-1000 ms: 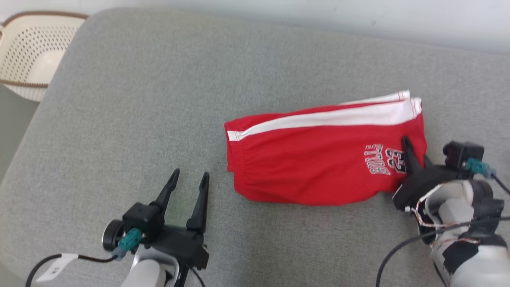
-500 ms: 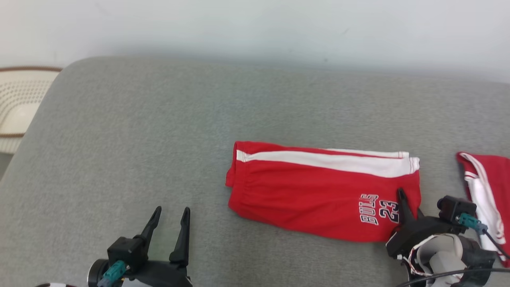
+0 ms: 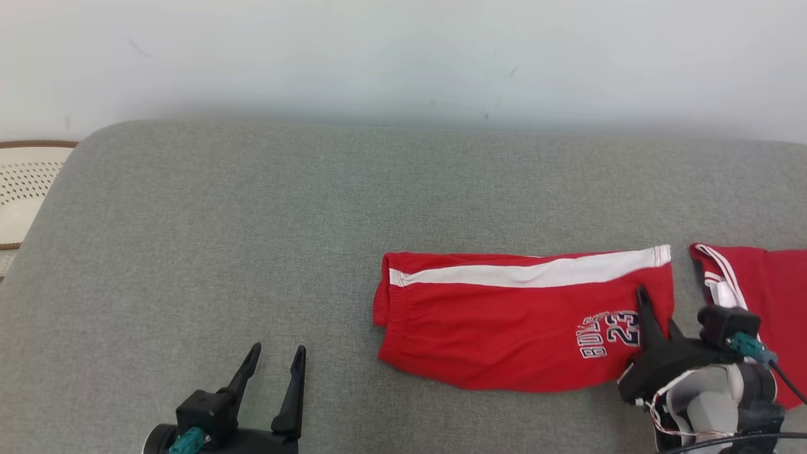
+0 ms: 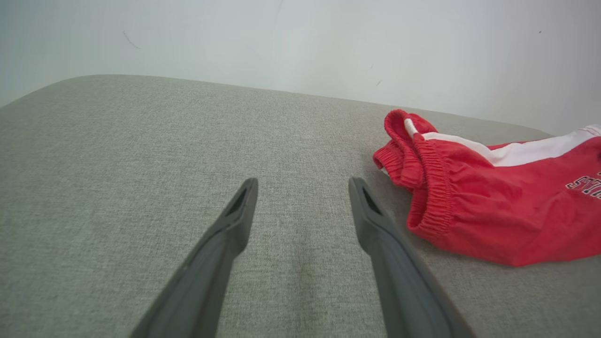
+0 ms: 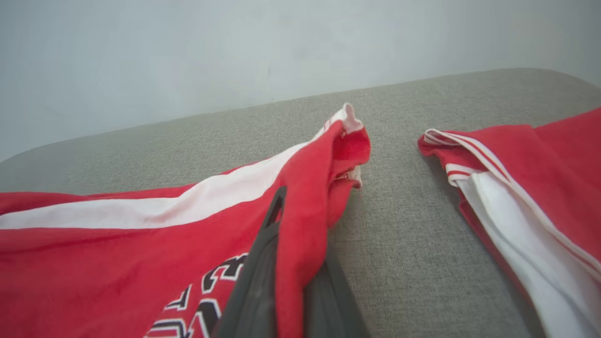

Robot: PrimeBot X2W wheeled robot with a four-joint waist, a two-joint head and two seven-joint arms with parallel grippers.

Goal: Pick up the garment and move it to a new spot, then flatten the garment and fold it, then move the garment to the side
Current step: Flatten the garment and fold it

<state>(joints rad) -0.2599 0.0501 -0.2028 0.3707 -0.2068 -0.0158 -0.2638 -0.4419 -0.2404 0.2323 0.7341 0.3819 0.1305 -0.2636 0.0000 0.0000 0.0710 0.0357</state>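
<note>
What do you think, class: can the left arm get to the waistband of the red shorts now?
Probably yes: the open left end effector has just bare grey cushion between it and the shorts' waistband.

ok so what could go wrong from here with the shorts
The right hand pinches only one edge of the folded shorts, so dragging could pull the fold apart. The other red garment lies close beside that edge; a move that way might overlap them. The open left hand hovers clear, giving no support.

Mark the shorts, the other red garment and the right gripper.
shorts (image 3: 504, 334), head view, red panel below the stripe.
other red garment (image 3: 778, 277), head view, its red fabric.
right gripper (image 3: 643, 297), head view, tips of its fingers.
</note>
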